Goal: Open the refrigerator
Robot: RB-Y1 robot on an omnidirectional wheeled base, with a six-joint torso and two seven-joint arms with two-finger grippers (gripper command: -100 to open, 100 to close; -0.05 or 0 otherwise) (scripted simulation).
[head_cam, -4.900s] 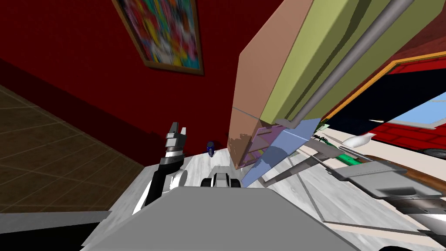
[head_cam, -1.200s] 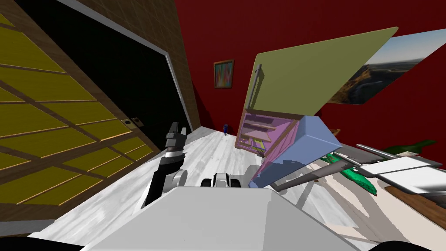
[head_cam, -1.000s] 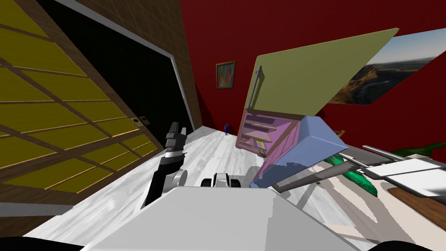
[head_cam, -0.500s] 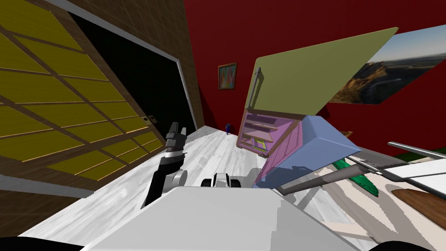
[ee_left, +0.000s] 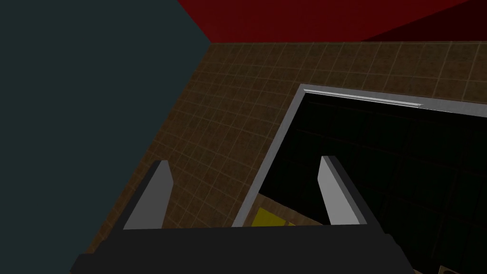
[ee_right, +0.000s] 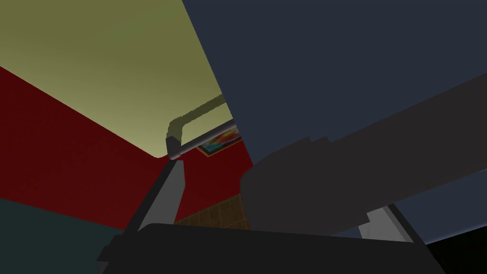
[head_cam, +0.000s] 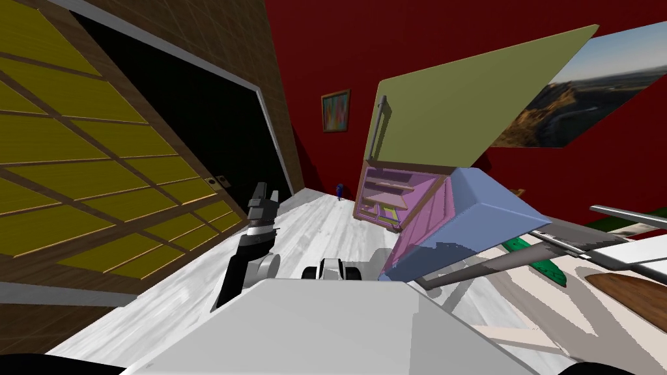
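The refrigerator [head_cam: 417,195] stands ahead against the red wall. Its olive upper door [head_cam: 456,111] is shut, with a grey handle [head_cam: 374,130] on its left edge. The blue lower door [head_cam: 469,221] is swung wide, showing a pink inside with shelves [head_cam: 391,198]. That door's dark grey bar handle [head_cam: 482,263] [ee_right: 361,166] lies between my right gripper's [ee_right: 278,190] fingers, which stand apart with a gap beside the left one. My left gripper [head_cam: 265,194] [ee_left: 247,164] is raised left of my chest, open and holding nothing.
A grey-framed black area [head_cam: 215,124] and a yellow-panelled wall [head_cam: 78,182] run along the left. A small blue object [head_cam: 339,190] stands on the pale floor by the far wall. A green object [head_cam: 550,270] and a brown mat [head_cam: 625,290] lie at the right.
Since 4.9 s ago I have backed off and turned, and the blue door stands wider. Over the last second it has swung slightly further toward me. The left arm has not moved.
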